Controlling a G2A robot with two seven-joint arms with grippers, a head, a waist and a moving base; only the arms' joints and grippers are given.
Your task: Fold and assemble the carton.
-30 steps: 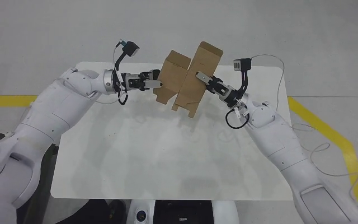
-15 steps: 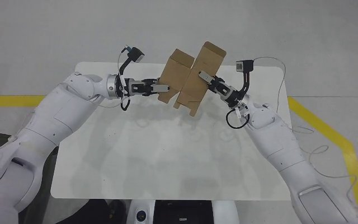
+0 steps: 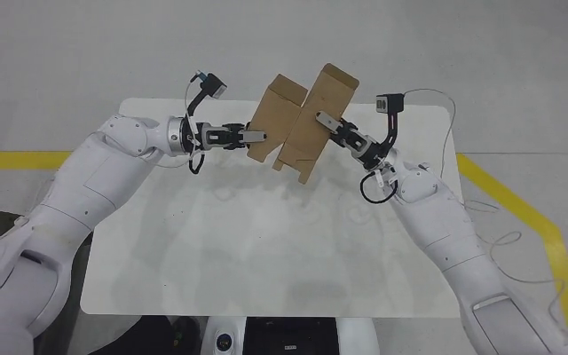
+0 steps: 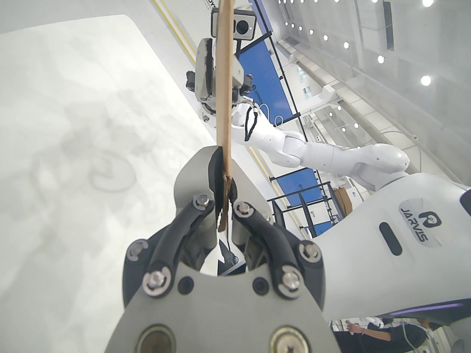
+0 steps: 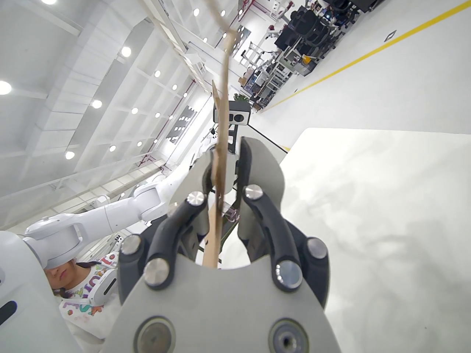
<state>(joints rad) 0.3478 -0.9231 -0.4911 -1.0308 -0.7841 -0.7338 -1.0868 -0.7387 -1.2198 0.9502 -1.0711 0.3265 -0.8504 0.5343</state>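
Table [image 3: 266,257]: a white work surface with both arms raised over its far half.

Carton [image 3: 297,124]: plain brown cardboard held in the air above the far side of the table, between the two arms and touching nothing beneath it. It is tilted, its panels are not yet squared into a box, and the end flaps hang unfolded.

Left gripper [image 4: 223,174]: pinched tight on the carton's near-side edge. The board runs edge-on between the pads, with no gap to be seen.

Right gripper [image 5: 226,152]: astride the opposite panel with the fingers standing apart. One pad lies against the cardboard, and daylight shows between the board and the other pad.

Step in hand: judged from the grippers, this is a change of hold. The left gripper has just closed on the blank as the right opens to let go, and no flap is tucked yet.

Next move calls for: the right gripper to let go and draw back, since the left pinch alone appears to carry the sheet. Once the right takes hold again, the two grips would then work against each other to square the sleeve before any flap is folded. The thin board could buckle or slip if pulled unevenly.
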